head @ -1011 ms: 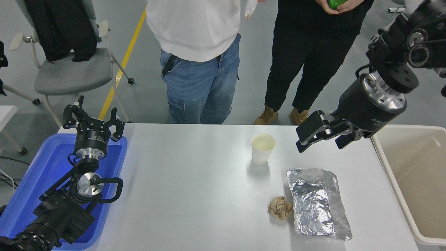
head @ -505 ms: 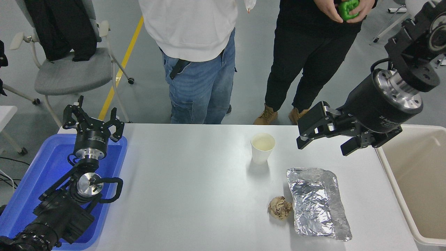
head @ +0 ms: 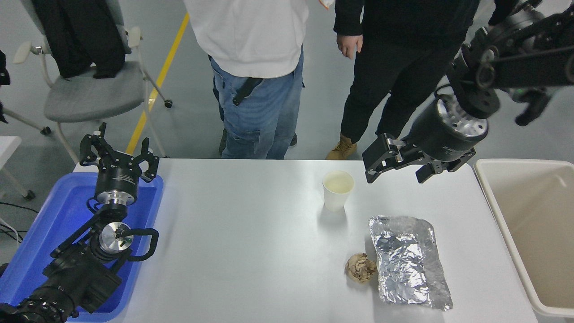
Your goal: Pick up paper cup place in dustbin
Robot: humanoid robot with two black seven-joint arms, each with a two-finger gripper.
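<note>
The white paper cup (head: 337, 190) stands upright on the white table (head: 251, 233), right of centre, near the far edge. My right gripper (head: 394, 168) is open and empty, raised above the table's far edge, just right of the cup and apart from it. The beige dustbin (head: 502, 211) stands off the table's right end. My left gripper (head: 119, 154) is open and parked at the lower left, over the blue tray.
A crumpled sheet of foil (head: 408, 262) and a brown paper ball (head: 360, 268) lie near the front right, below the cup. A blue plastic tray (head: 49, 224) sits at the left. Two persons stand at the far side. A chair stands at the back left.
My right gripper has moved left and slightly away from me, closer to the cup, staying open. The persons behind the table have shifted. The cup has not moved.
</note>
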